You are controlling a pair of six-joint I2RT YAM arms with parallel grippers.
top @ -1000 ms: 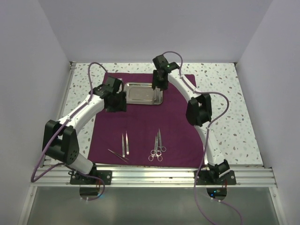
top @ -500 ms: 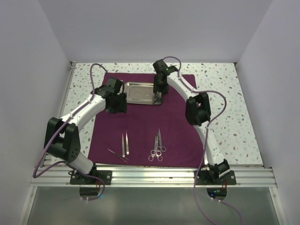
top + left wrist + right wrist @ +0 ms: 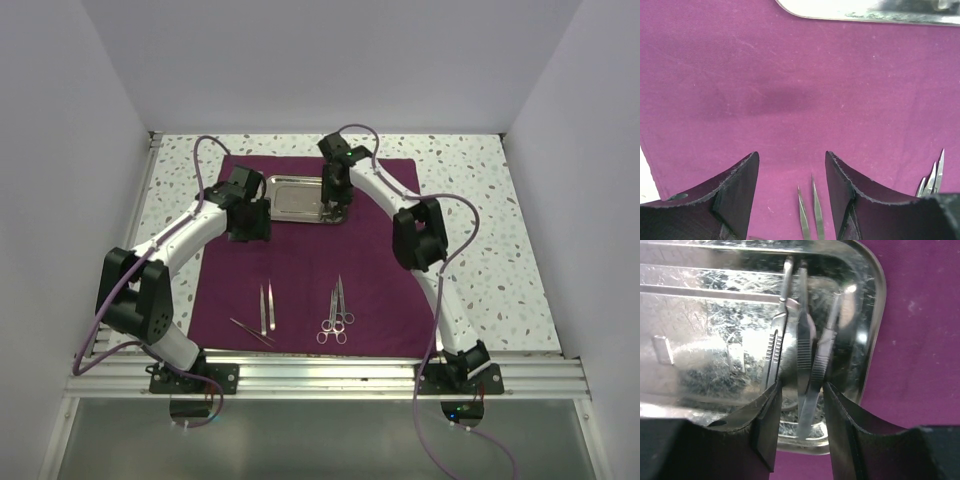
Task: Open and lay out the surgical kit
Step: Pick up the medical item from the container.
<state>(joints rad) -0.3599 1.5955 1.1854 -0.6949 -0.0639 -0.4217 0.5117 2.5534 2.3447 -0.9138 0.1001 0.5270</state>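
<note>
The surgical kit's purple cloth (image 3: 310, 265) lies spread flat, with the steel tray (image 3: 295, 197) at its far side. Tweezers (image 3: 266, 306) and scissors with forceps (image 3: 337, 310) lie on the near half. My right gripper (image 3: 335, 203) is low over the tray's right end. In the right wrist view it (image 3: 800, 390) is open, and its fingers (image 3: 767, 405) straddle slim ribbed steel instruments (image 3: 804, 352) lying in the tray (image 3: 700, 330). My left gripper (image 3: 252, 222) hovers open beside the tray's left end. Below it (image 3: 792, 157) is bare cloth (image 3: 790, 95) and tweezers tips (image 3: 808, 212).
A thin dark instrument (image 3: 250, 331) lies slanted at the cloth's near left. Speckled tabletop (image 3: 480, 230) borders the cloth on both sides, with white walls around. The tray's rim (image 3: 865, 15) shows at the top of the left wrist view, scissor tips (image 3: 934, 176) at its right.
My right gripper has shifted slightly left and lower onto the tray's right end, and its jaws have narrowed around the instruments. The left arm has barely moved.
</note>
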